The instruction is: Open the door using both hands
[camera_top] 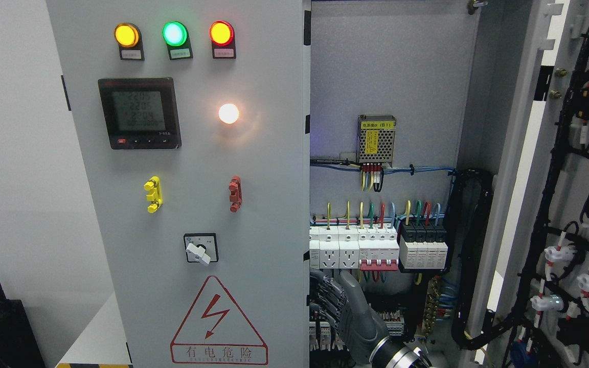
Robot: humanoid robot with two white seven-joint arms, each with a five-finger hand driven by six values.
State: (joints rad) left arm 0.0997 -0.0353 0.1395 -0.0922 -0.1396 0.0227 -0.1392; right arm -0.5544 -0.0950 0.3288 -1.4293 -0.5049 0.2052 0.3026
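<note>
Cabinet door point(192, 204) on the left fills most of the view, and its free right edge sits right against the right hand point(343, 312), whose dark fingers point(325, 296) curl in around that edge down low, so it looks gripped there. Second door point(575, 204) is swung wide open at the far right, showing the breakers point(376, 248) and the power supply point(376, 139) inside. Fingertips disappear behind the door edge, and the wrist is cut off at the bottom of the shot.
</note>
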